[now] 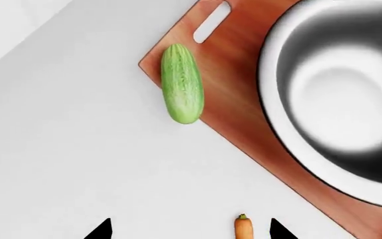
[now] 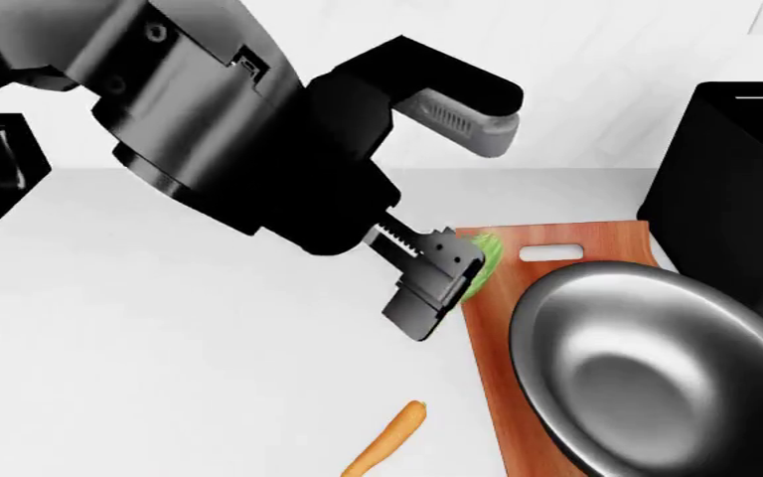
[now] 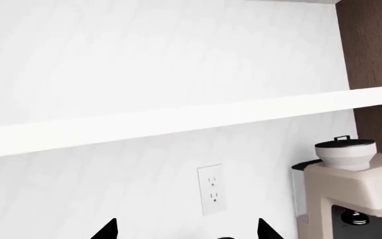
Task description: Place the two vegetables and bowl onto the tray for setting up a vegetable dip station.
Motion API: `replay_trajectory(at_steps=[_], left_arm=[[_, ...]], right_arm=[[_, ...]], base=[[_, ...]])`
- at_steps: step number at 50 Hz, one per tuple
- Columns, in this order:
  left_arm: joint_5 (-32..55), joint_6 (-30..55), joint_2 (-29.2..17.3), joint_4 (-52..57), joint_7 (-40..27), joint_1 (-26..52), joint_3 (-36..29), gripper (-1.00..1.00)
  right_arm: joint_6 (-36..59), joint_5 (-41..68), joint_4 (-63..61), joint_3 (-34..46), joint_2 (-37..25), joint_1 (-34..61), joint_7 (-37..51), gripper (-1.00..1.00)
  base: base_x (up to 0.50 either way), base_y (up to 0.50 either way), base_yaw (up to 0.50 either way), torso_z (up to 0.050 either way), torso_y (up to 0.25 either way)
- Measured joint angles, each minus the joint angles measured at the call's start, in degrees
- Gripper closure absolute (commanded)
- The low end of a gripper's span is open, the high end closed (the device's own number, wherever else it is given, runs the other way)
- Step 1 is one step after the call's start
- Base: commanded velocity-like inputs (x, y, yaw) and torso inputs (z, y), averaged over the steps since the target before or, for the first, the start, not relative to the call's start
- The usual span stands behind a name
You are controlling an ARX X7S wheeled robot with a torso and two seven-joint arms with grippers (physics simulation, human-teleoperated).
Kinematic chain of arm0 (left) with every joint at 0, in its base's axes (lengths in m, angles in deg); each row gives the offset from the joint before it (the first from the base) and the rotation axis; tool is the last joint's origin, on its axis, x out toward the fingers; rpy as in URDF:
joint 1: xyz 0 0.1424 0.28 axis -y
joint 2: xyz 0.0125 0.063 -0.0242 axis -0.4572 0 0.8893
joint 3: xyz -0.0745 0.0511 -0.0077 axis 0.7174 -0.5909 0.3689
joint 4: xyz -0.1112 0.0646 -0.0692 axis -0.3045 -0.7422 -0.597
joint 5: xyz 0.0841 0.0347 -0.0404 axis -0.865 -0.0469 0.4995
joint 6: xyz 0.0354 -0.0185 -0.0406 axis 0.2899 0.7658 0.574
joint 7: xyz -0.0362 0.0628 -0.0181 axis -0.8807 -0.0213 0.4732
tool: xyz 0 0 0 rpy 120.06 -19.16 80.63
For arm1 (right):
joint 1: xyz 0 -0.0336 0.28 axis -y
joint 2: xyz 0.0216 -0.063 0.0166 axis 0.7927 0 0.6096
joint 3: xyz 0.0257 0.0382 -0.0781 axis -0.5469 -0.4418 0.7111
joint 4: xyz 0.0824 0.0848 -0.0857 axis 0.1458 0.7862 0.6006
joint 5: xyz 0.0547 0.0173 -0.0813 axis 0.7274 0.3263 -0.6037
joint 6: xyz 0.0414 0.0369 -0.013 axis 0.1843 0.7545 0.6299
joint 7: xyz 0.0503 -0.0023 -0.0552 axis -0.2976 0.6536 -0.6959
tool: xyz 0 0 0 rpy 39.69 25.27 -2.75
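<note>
The head view looks forward and down over the white surface point(image 2: 156, 328), with the left arm close before the lens and filling its upper left. The left wrist view looks nearly straight down at that surface from close above. Both views share the tray point(image 1: 234, 107) point(image 2: 591, 238), the bowl point(image 1: 340, 94) point(image 2: 647, 368), the cucumber point(image 1: 182, 83) point(image 2: 485, 260) and the carrot point(image 1: 243, 228) point(image 2: 388, 440). The right wrist view faces level at a white wall with a shelf point(image 3: 177, 119) and an outlet point(image 3: 212, 189), sharing nothing with the others

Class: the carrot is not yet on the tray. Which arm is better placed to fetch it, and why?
Probably the left: its gripper hangs over the counter near the carrot, while the right wrist camera faces only the wall.
</note>
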Motion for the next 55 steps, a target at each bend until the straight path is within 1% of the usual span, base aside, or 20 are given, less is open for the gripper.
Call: replay_trajectory(at_steps=[8, 19, 42, 49, 55], left_arm=[[7.13, -2.60, -3.16, 6.18, -5.53, -1.15, -1.88, -1.00], [10.99, -5.61, -6.04, 11.70, -8.53, -4.11, -3.15, -1.00], [12.00, -9.63, -8.44, 17.44, -8.92, -9.85, -3.52, -1.00], [11.26, -10.35, -9.13, 18.01, -9.12, -11.31, -4.04, -1.00], [9.20, -11.08, -9.01, 17.95, -8.31, -14.08, -4.57, -1.00]], right_arm=[[-0.68, 0.31, -0.53, -0.59, -0.87, -0.18, -0.71, -1.00], [-2.09, 0.27, -1.53, -1.07, -2.24, -1.22, -1.67, -1.00], [-3.35, 0.91, -2.27, -2.74, -3.06, -3.08, -1.56, -1.00], [-3.62, 1.23, -2.44, -3.35, -3.12, -3.48, -1.27, -1.00], [-4.13, 1.18, -2.71, -3.69, -3.14, -4.06, -1.31, -1.00]], base=[[0.00, 0.00, 0.00, 0.000, 0.000], [0.00, 0.00, 0.00, 0.000, 0.000], [0.00, 0.00, 0.00, 0.000, 0.000], [0.00, 0.00, 0.00, 0.000, 0.000], [0.00, 0.00, 0.00, 0.000, 0.000]])
